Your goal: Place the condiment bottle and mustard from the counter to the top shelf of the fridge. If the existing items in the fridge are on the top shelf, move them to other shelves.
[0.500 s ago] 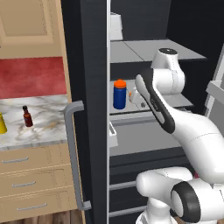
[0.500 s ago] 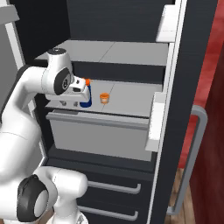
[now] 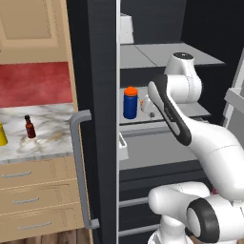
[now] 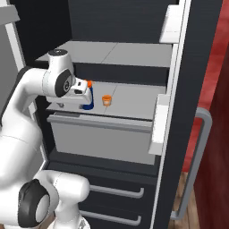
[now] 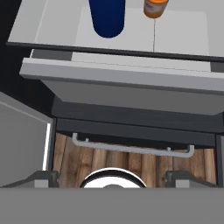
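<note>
Ahead of open fingers (image 5: 111,177), blue jar (image 5: 107,16)

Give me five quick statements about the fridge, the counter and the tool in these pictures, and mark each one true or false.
1. The blue jar stands on a fridge shelf with the small orange cup beside it. True.
2. The mustard is already inside the fridge. False: it stands on the counter.
3. The condiment bottle stands upright on the counter. True.
4. The tool is shut on the blue jar. False: its jaws are open and it holds nothing.
5. The uppermost shelf carries the orange cup. False: that plate is bare; the cup stands one plate lower.
</note>
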Motion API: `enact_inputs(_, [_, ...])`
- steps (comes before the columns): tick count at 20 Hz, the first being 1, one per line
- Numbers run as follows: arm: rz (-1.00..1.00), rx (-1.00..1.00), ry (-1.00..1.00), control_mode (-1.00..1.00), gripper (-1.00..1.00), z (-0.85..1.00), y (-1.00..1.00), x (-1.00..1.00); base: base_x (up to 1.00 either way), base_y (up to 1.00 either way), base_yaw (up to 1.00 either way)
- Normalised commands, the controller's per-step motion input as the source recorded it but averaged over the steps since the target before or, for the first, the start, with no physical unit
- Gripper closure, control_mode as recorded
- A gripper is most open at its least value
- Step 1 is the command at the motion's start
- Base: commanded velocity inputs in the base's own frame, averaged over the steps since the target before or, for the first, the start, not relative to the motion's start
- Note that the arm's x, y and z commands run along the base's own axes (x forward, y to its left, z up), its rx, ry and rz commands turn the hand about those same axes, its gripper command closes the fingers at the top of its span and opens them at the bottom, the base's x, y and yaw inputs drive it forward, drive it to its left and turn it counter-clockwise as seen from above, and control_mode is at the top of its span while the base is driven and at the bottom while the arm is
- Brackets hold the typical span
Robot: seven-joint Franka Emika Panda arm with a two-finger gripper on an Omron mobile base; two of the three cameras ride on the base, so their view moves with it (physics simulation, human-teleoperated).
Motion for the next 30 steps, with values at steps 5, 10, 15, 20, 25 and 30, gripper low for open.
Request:
enact_inputs(5, [0.02, 0.00, 0.00, -1.00, -1.00, 0.00, 0.00, -0.21, 0.00, 0.00, 0.00])
enact_inputs(10, [0.09, 0.00, 0.00, -1.00, -1.00, 0.00, 0.00, -0.57, 0.00, 0.00, 0.00])
enact_inputs(15, [0.07, 0.00, 0.00, -1.00, -1.00, 0.00, 0.00, -0.77, 0.00, 0.00, 0.00])
enact_inputs(20, [0.03, 0.00, -0.02, -1.00, -1.00, 0.00, 0.00, -0.93, 0.00, 0.00, 0.00])
enact_inputs(25, [0.00, 0.00, -0.08, -1.00, -1.00, 0.00, 0.00, -0.89, 0.00, 0.00, 0.00])
enact_inputs(30, [0.00, 0.00, -0.10, -1.00, -1.00, 0.00, 0.00, -0.76, 0.00, 0.00, 0.00])
